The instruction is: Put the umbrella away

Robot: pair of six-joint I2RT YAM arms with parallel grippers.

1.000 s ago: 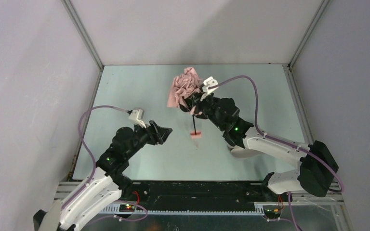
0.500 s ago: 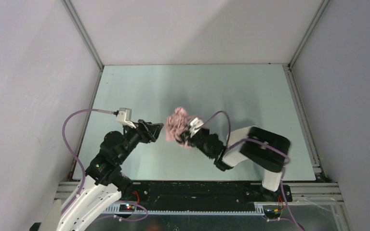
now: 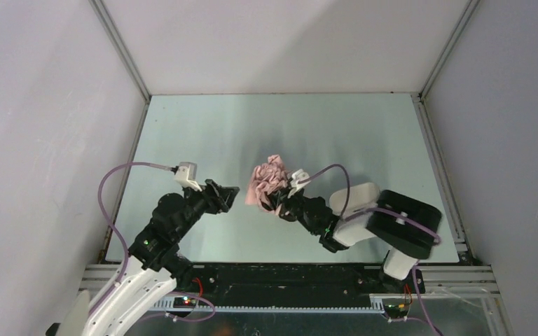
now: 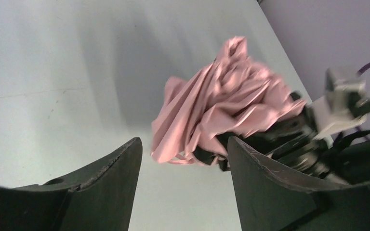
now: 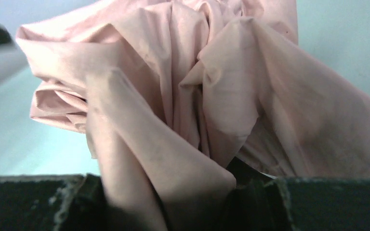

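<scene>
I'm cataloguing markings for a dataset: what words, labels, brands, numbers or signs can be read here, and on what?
None can be read.
The pale salmon-pink fabric folding umbrella is plain cloth in every view; the black left gripper, the black right gripper and the pale green table show no lettering.

Pale lilac-grey walls (image 3: 287,42) (metal-framed at the corners) enclose a pale green table (image 3: 203,126), evenly lit.
</scene>
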